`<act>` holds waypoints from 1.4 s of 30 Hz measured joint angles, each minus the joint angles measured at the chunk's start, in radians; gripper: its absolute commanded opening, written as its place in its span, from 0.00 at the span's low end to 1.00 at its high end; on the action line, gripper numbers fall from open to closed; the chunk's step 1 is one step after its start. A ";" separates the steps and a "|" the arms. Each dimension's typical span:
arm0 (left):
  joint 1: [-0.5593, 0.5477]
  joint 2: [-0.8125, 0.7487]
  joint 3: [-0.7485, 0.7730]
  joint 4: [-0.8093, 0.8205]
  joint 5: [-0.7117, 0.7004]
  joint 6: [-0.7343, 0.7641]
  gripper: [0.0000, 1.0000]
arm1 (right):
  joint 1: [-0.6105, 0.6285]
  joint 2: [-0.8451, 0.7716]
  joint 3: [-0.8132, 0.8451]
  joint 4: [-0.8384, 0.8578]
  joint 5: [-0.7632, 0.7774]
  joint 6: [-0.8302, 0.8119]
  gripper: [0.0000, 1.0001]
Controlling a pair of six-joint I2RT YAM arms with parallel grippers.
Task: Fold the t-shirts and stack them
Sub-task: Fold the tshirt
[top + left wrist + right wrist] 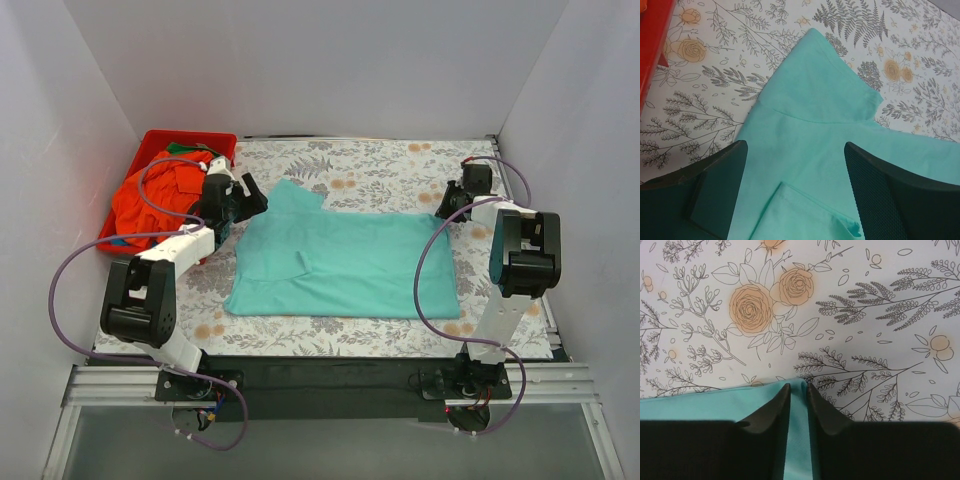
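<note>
A teal t-shirt (345, 262) lies flat on the flowered table, a sleeve sticking out at its far left. My left gripper (243, 203) is open and hovers over that sleeve end; in the left wrist view the gripper (796, 150) has its jaws wide apart above the teal cloth (815, 100) and a folded hem. My right gripper (447, 207) is at the shirt's far right corner; in the right wrist view the gripper (798, 386) is shut on the teal corner (715, 407). An orange-red t-shirt (150, 195) is heaped in the bin, with green cloth (182, 148) behind it.
The red plastic bin (190, 137) stands at the far left of the table, and its edge shows in the left wrist view (652, 45). White walls close in the table (380, 165) on three sides. The arm bases stand at the near edge.
</note>
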 measured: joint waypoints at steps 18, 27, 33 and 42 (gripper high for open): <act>0.000 0.437 0.504 -0.056 0.003 0.102 0.62 | 0.000 0.000 -0.016 0.002 -0.037 -0.021 0.03; -0.011 0.747 0.835 -0.175 0.038 0.194 0.61 | 0.000 0.000 -0.016 0.001 -0.064 -0.024 0.02; -0.046 0.829 0.958 -0.249 0.026 0.252 0.59 | 0.000 0.000 -0.016 0.002 -0.078 -0.026 0.02; -0.080 0.829 0.953 -0.262 -0.035 0.288 0.45 | 0.000 0.000 -0.016 0.002 -0.082 -0.032 0.02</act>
